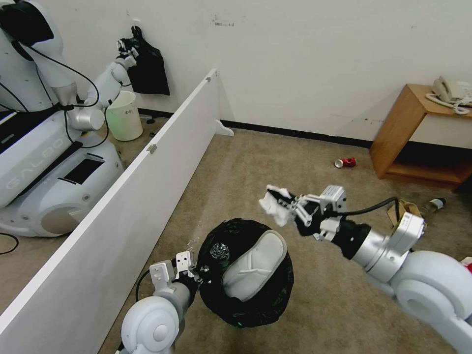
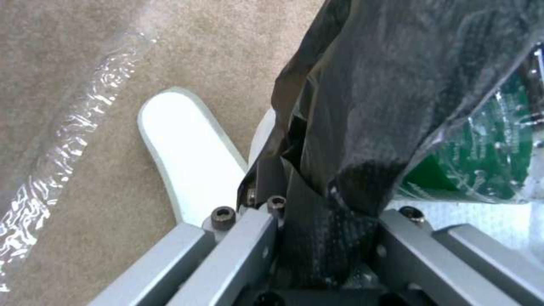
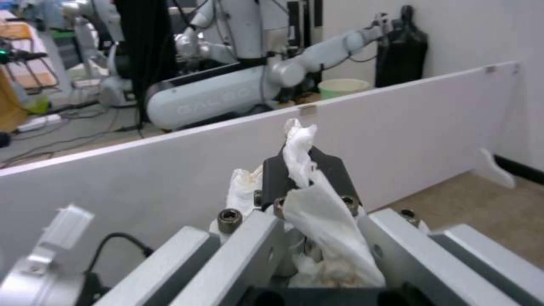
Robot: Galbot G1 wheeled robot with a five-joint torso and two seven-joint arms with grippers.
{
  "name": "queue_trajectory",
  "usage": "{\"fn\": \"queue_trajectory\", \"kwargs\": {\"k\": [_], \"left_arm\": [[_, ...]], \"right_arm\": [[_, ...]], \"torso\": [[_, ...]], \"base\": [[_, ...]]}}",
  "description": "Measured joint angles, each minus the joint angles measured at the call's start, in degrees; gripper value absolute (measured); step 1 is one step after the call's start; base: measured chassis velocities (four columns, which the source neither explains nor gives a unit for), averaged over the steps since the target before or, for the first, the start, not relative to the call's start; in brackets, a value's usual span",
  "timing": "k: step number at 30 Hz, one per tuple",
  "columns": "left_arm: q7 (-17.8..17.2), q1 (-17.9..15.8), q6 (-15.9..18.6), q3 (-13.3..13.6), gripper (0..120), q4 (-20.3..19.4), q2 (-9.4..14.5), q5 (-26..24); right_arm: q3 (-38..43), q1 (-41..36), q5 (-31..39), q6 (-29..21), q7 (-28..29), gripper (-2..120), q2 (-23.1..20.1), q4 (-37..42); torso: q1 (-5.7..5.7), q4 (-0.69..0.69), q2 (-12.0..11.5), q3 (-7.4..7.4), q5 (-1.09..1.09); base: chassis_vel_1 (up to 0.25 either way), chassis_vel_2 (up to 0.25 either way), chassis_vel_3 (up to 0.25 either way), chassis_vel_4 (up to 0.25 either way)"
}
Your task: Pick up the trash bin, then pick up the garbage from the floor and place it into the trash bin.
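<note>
The trash bin [image 1: 246, 305], lined with a crinkly black bag, hangs low in front of me with a white slipper [image 1: 255, 265] and a clear bottle [image 1: 220, 253] inside. My left gripper [image 1: 199, 273] is shut on the bin's bagged rim [image 2: 334, 199]. My right gripper [image 1: 280, 206] is shut on a crumpled white tissue [image 3: 309, 187], held just above and to the right of the bin's mouth. A red can [image 1: 345, 162] lies on the carpet farther off. A brown paper bag [image 1: 402, 210] lies behind my right forearm.
A long white partition board [image 1: 147, 162] runs along my left, its white foot [image 2: 187, 157] showing on the carpet. Beyond it stand another robot [image 1: 44, 137] and a pale unlined bucket [image 1: 124, 115]. A wooden side table [image 1: 418, 132] with a phone stands at the far right wall.
</note>
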Motion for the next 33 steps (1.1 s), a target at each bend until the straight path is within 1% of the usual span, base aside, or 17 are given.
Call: {"fn": "queue_trajectory", "kwargs": {"k": [5,9,11,18,23,32,33], "left_arm": [[-0.8,-1.2,0.3,0.4,1,0.3,-0.8,-0.9],[-1.2,-1.3,0.3,0.4,1,0.2,-0.9,-2.0],[-1.5,-1.4,0.3,0.4,1,0.0,-0.9,-2.8],[-1.6,-1.6,0.3,0.4,1,0.0,-1.2,-3.1],[-1.6,-0.8,0.3,0.0,1,-0.7,-1.4,-3.1],[-1.4,0.5,0.3,-1.0,1,-1.8,-1.2,-3.2],[-1.3,0.7,0.3,-1.3,1,-1.9,-1.3,-3.2]], "right_arm": [[-2.5,-0.1,-1.9,0.2,-0.9,0,0.5,-0.9],[-3.8,-0.3,-2.8,0.3,-1.4,0,1.0,-1.4],[-5.5,-0.3,-4.0,0.3,-2.0,0,1.9,-2.1],[-7.3,-0.2,-5.9,0.3,-3.0,0,3.2,-3.2],[-8.2,-0.5,-8.0,1.0,-4.7,0,3.9,-4.4],[-10.1,-0.4,-9.9,1.4,-5.1,1,5.1,-5.8],[-10.6,-0.2,-10.2,1.5,-5.2,7,5.4,-6.1]], "torso": [[0.0,0.0,0.0,0.0,0.0],[0.0,0.0,0.0,-0.01,0.0],[0.0,0.0,0.0,-0.01,0.0],[0.0,0.0,0.0,-0.01,0.0],[0.0,0.0,0.0,-0.01,0.0],[0.0,0.0,0.0,0.0,0.0],[0.0,0.0,0.0,0.0,0.01]], "base": [[0.0,0.0,0.0,0.0],[0.0,0.0,0.0,0.0],[0.0,0.0,0.0,0.0],[0.0,0.0,0.0,0.0],[0.0,0.0,0.0,0.0],[0.0,0.0,0.0,0.0],[0.0,0.0,0.0,0.0]]}}
